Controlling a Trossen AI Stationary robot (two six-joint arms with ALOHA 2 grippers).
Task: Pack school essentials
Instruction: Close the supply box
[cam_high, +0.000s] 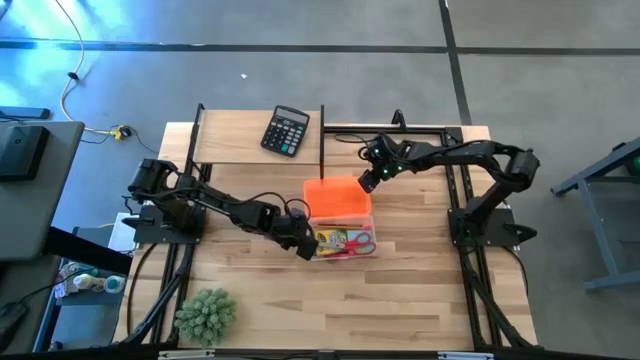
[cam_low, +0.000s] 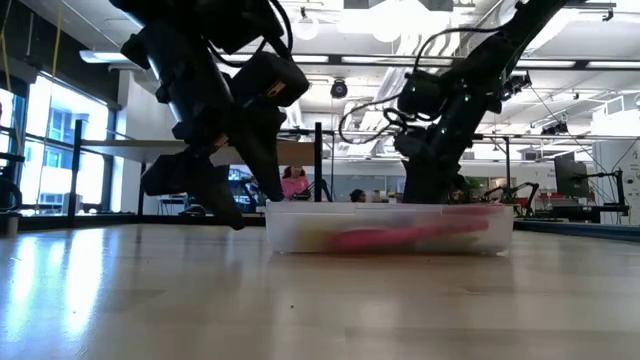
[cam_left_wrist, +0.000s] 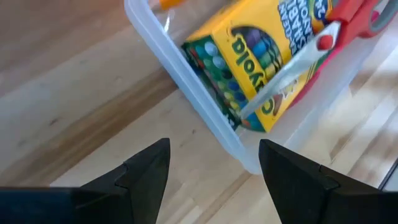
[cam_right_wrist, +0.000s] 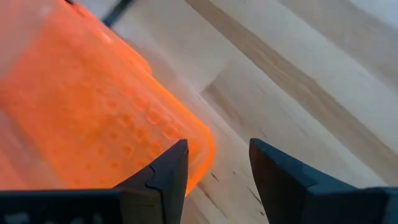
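My left gripper (cam_left_wrist: 214, 165) hangs just outside the corner of the clear box (cam_left_wrist: 205, 118), and its two fingers stand apart with nothing between them. Through the box wall I see the crayon pack (cam_left_wrist: 261, 56) lying inside, with the red-handled scissors (cam_left_wrist: 329, 34) on top of it. The scissor handles are cut off at the edge of my left wrist view. I cannot find a pencil, pen, eraser or note pad anywhere.

From above, the box (cam_high: 372, 236) sits near the middle of the table (cam_high: 400, 300), and the crayons (cam_high: 330, 240) and scissors (cam_high: 357, 242) look tiny inside it. Its orange lid (cam_high: 336, 196) is open, folded back behind it.

My right gripper (cam_right_wrist: 214, 168) hovers over the far right corner of that lid (cam_right_wrist: 93, 112). Its fingers are apart too and hold nothing.

From table height the box (cam_low: 390, 228) looks cloudy. I only see a pink smear (cam_low: 400, 237) and a yellow smear inside. Both my arms are dark shapes there.

The table is pale wood. A spiky green plant (cam_high: 206, 314) stands at its near left corner, and a black calculator (cam_high: 286, 130) lies at the far edge. Beyond is a big bright room with windows, ceiling lights and desks.
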